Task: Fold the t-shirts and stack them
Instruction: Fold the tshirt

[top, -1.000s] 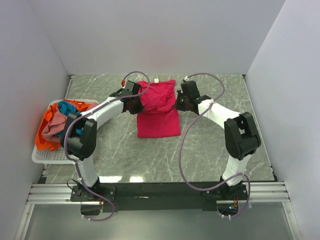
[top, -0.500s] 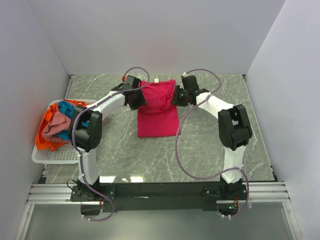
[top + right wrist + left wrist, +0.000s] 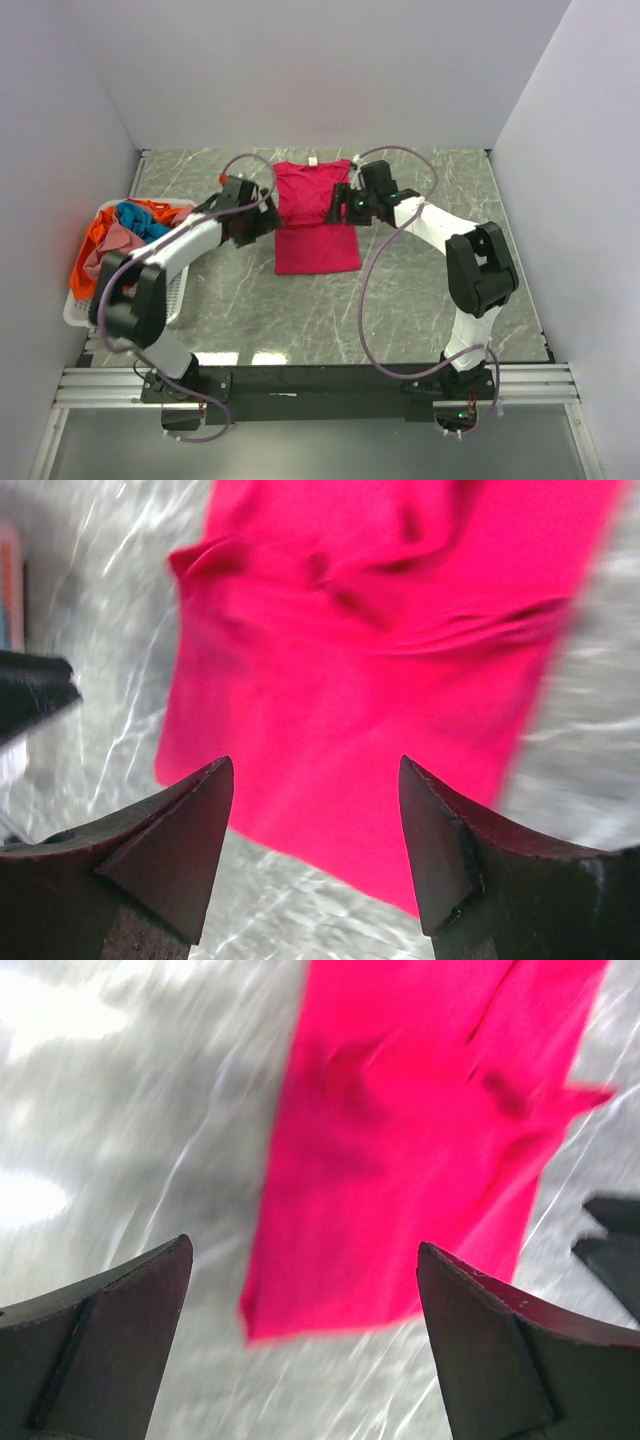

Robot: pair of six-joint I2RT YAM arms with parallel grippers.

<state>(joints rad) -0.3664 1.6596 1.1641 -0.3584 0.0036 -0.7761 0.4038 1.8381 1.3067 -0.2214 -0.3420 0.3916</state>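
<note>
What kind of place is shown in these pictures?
Probably a robot test booth, not a home: plain white walls enclose a marble-look table; left arm and right arm are mounted on a metal frame.

Bright even overhead light, sharp top view, glare patches on table (image 3: pixel 268 357), both wrist views motion-blurred
</note>
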